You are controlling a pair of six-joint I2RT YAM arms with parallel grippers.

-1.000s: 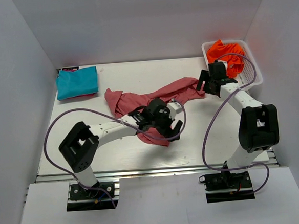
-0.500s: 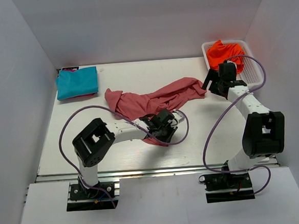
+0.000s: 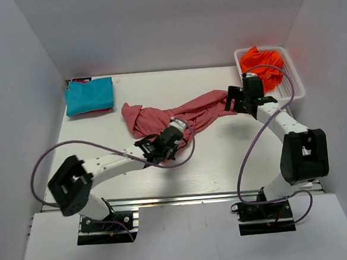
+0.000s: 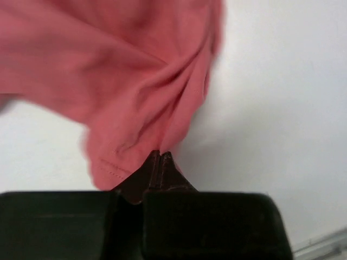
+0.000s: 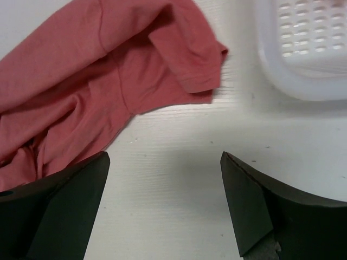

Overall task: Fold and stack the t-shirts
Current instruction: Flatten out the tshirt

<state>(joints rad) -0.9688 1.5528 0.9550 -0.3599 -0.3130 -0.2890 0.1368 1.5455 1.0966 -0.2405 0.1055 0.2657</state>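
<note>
- Top external view: the red shirt [image 3: 181, 114] lay crumpled across the middle of the bench [image 3: 223, 162], stretching from centre-left towards the basket [image 3: 294, 89].
- Left jaws were closed on the near edge of the red shirt. The left wrist view showed the cloth pinched between the shut tips.
- Right jaws were spread wide and held nothing, over bare bench just beside the red shirt's sleeve [image 5: 196, 70], near the basket.
- Teal shirt [image 3: 89, 95] lay folded at the far left corner.
- Orange shirt [image 3: 263, 61] sat bunched in the basket.
</note>
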